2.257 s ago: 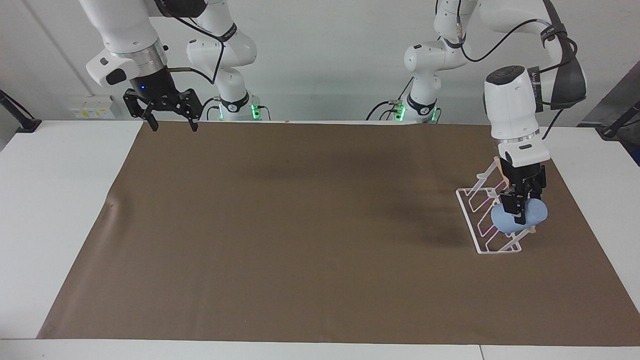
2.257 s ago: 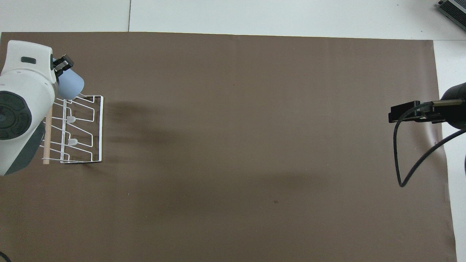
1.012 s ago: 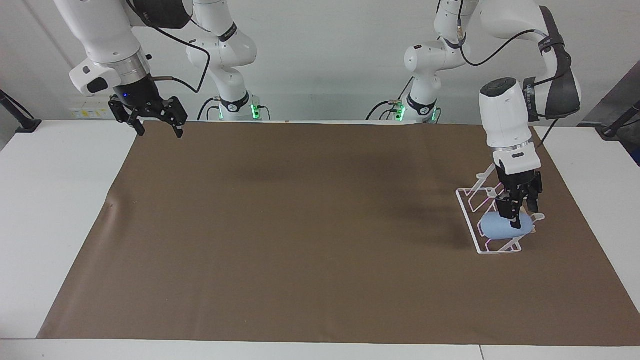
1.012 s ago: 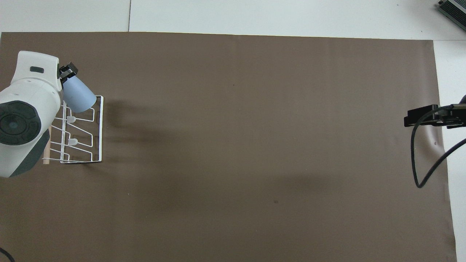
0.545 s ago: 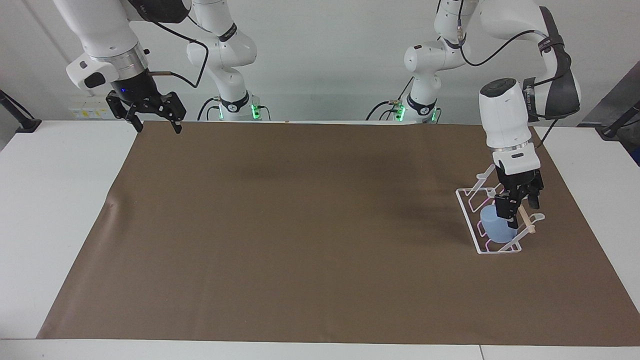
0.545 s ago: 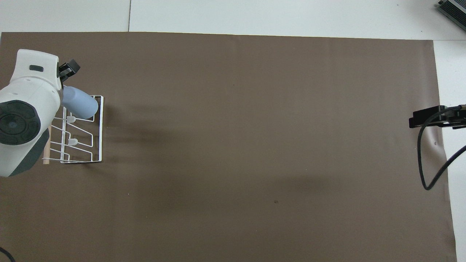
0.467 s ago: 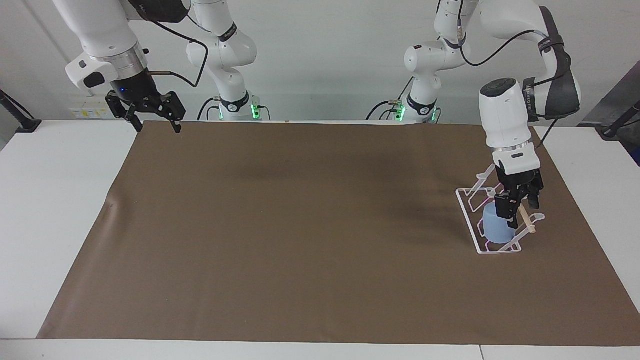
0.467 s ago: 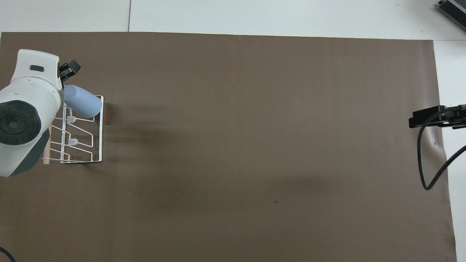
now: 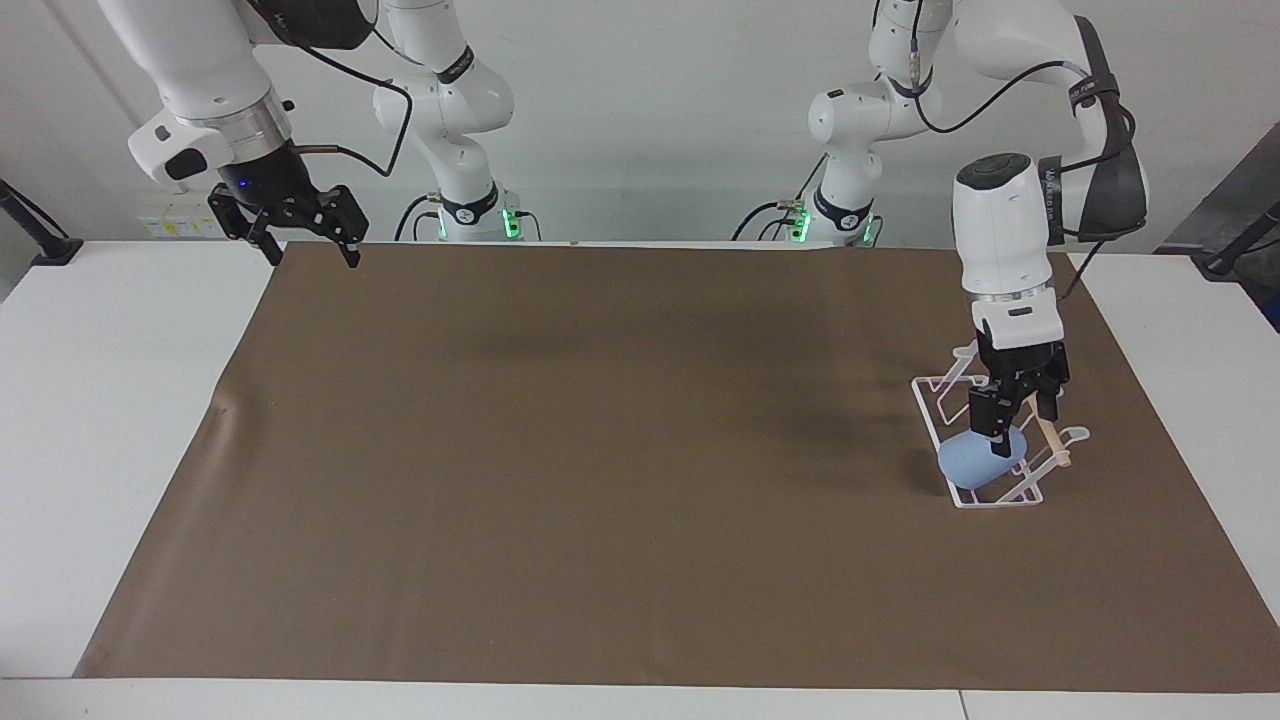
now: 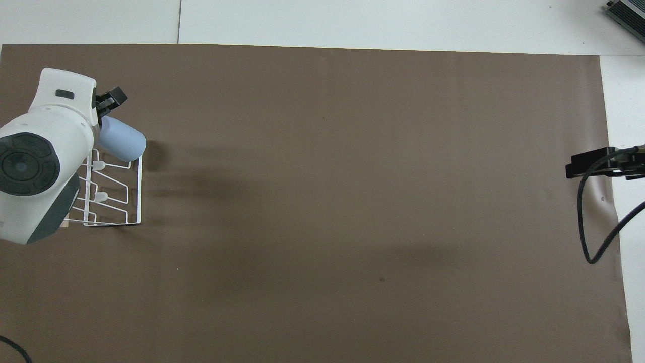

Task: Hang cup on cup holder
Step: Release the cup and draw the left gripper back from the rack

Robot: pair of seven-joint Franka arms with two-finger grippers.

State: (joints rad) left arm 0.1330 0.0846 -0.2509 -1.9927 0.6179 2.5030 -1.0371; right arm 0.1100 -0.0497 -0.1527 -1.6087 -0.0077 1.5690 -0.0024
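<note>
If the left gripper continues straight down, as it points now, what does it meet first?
Most likely the cup, lying tilted on the cup holder directly under the open left gripper. One finger overlaps the cup in the facing view, so contact may already exist; depth is unclear.

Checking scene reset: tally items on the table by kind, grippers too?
Cup: 1
Cup holder: 1
Brown mat: 1
Grippers: 2, left gripper over the holder, right gripper waiting
Total: 5
</note>
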